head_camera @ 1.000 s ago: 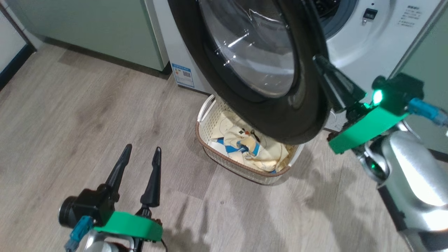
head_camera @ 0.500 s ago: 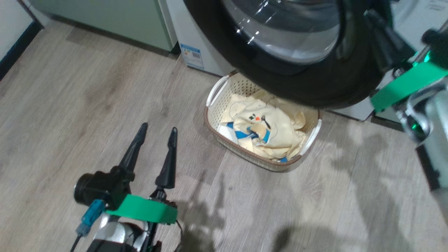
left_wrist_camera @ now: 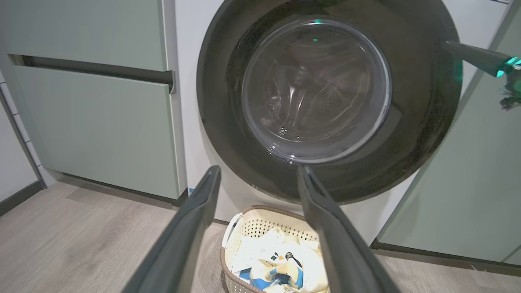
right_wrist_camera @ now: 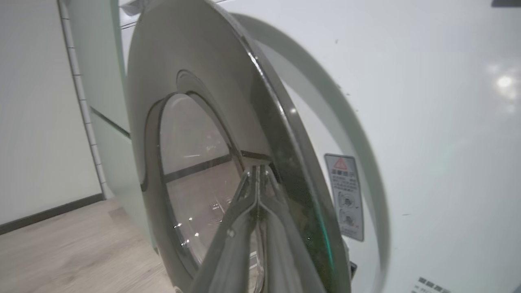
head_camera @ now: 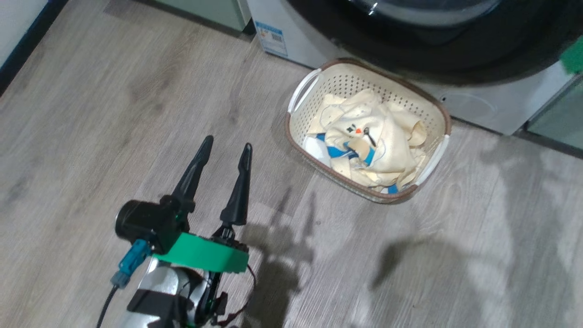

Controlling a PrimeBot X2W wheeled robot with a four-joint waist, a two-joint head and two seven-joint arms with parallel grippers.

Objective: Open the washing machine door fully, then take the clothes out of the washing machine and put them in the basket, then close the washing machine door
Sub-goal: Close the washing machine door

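Observation:
The washing machine door (left_wrist_camera: 220, 101), with its black rim and glass bowl, stands nearly flat against the white washing machine (head_camera: 478, 105). In the right wrist view a narrow gap still shows between the door (right_wrist_camera: 195, 81) and the machine front (right_wrist_camera: 427, 122). My right gripper (right_wrist_camera: 257, 171) is shut, its tips resting against the door's black rim; in the left wrist view the right gripper (left_wrist_camera: 447, 44) sits at the door's right edge. The pale yellow clothes (head_camera: 369, 141) lie in the cream basket (head_camera: 346, 75) on the floor below the door. My left gripper (head_camera: 227, 143) hangs open and empty over the floor, left of the basket.
Pale green cabinets (left_wrist_camera: 93, 122) flank the machine on the left, and another green panel (left_wrist_camera: 468, 183) on the right. A blue sticker (head_camera: 272, 38) marks the machine's lower front. Wood floor (head_camera: 114, 114) stretches to the left and in front of the basket.
The head camera has tilted down, so the basket shows in full. The door has swung closer to the machine with the shut right gripper at its edge. The left gripper stays open.

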